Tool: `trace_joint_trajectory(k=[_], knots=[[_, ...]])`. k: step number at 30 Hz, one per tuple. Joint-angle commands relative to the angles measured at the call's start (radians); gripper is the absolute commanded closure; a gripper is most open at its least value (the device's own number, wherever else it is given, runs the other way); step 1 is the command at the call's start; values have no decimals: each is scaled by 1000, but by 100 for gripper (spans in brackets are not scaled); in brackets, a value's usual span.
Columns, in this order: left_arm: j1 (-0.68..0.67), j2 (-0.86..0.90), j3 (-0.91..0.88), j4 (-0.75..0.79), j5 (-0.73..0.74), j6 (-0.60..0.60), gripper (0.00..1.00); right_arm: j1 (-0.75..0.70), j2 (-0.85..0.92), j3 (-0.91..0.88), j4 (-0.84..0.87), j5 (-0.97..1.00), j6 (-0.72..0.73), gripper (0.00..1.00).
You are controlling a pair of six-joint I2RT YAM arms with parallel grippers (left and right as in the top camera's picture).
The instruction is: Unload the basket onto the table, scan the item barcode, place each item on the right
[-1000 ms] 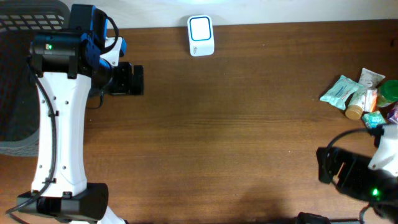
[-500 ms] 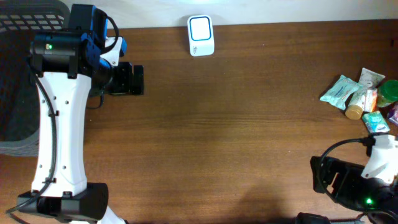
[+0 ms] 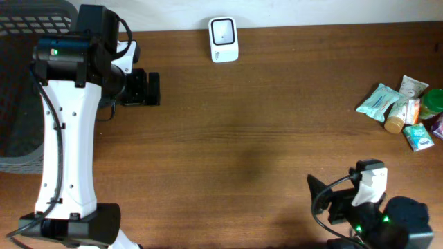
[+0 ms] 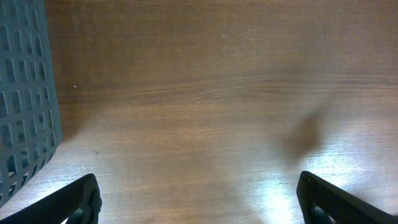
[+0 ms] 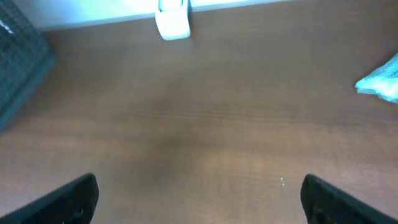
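Grey mesh basket (image 4: 25, 93) beside left hand (image 4: 199, 202)

Mock shop checkout: white scanner (image 3: 223, 39), mesh basket (image 3: 28, 28), packaged goods (image 3: 405, 107) on wooden table (image 3: 263, 124).

One desk (image 3: 263, 138) carries one white scanner (image 3: 223, 39) and roughly six small packaged items (image 3: 401, 111), heaped and overlapping, so the exact count is unsure. One dark mesh basket (image 3: 28, 28). Two pincers: left pincer (image 3: 149, 88), right pincer (image 3: 317, 194).
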State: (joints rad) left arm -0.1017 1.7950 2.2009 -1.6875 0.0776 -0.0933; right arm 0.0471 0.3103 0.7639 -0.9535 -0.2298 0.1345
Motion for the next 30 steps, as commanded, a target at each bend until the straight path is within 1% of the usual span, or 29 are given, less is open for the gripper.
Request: trace_joint_trajectory(k=[1, 5, 10, 11, 23, 24, 30], knots=[[0, -3, 1, 0, 0, 16, 1, 20, -79, -157, 145, -3, 1, 1], [0, -3, 1, 0, 1, 16, 1, 44, -193, -352, 327, -2, -9, 1], [0, -3, 1, 0, 1, 16, 1, 58, -294, -474, 491, 6, -136, 1], [0, -3, 1, 0, 0, 16, 1, 58, -307, -502, 553, 30, -161, 1], [0, -3, 1, 0, 0, 16, 1, 57, -307, -615, 845, 217, -164, 1], [0, -3, 1, 0, 1, 16, 1, 57, -307, -642, 894, 225, -165, 1], [0, -3, 1, 0, 1, 16, 1, 57, -307, -732, 1058, 239, -164, 1]])
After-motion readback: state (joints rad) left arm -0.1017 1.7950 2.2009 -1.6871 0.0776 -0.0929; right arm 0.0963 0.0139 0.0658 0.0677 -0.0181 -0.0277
